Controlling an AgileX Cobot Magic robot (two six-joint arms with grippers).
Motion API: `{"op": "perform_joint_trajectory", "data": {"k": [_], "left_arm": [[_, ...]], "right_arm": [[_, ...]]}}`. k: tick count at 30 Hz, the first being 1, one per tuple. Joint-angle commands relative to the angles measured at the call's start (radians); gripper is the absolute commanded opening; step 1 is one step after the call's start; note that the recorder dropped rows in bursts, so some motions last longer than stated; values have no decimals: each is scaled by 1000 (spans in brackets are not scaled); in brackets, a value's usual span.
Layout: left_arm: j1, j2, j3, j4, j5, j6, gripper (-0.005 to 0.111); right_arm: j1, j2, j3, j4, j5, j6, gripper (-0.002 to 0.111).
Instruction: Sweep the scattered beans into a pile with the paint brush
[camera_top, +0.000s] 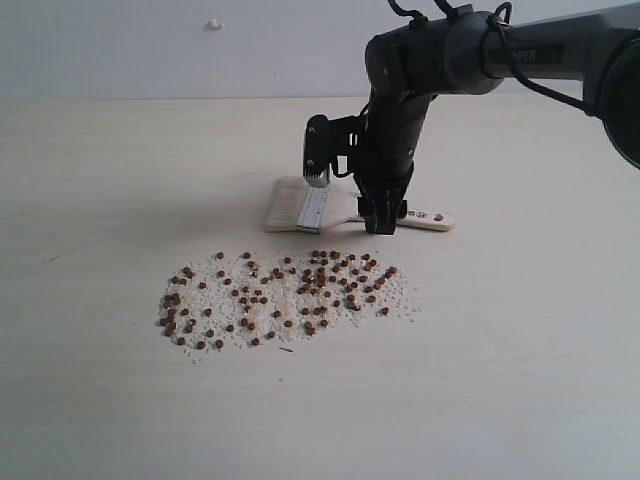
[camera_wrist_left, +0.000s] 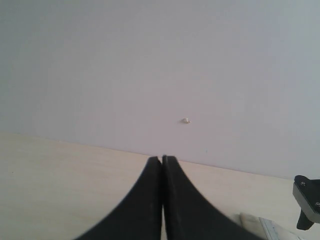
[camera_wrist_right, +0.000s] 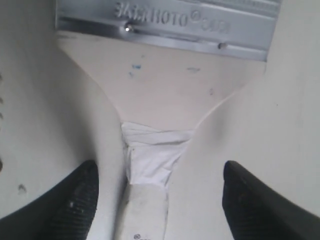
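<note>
— Where is the paint brush (camera_top: 312, 208)?

— Flat on the table (camera_top: 100, 400), just on the far side of the beans (camera_top: 285, 295), with its bristles to the left and its handle to the right.

— And the beans?

— They are spread in a wide oval patch among whitish grains (camera_top: 262, 300), nearer than the brush.

— The right tool (camera_top: 383, 222)?

— It is released. Its jaws stand spread on either side of the handle, just behind the ferrule (camera_wrist_right: 170, 22), with a gap on each side.

— The left tool (camera_wrist_left: 161, 160)?

— It is clenched, finger against finger, with nothing between them. It is off to the left, above bare table.
</note>
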Motion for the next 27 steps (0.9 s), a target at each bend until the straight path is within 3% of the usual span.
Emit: {"op": "perform_joint_trajectory", "data": {"k": [1, 13, 27], "left_arm": [[-5, -1, 2, 0, 3, -1, 0], [-5, -1, 2, 0, 3, -1, 0], [-5, -1, 2, 0, 3, -1, 0]], "right_arm": [[-1, -4, 2, 63, 25, -114, 65], [-9, -13, 0, 142, 16, -251, 65], [-57, 17, -107, 187, 155, -202, 65]]}}
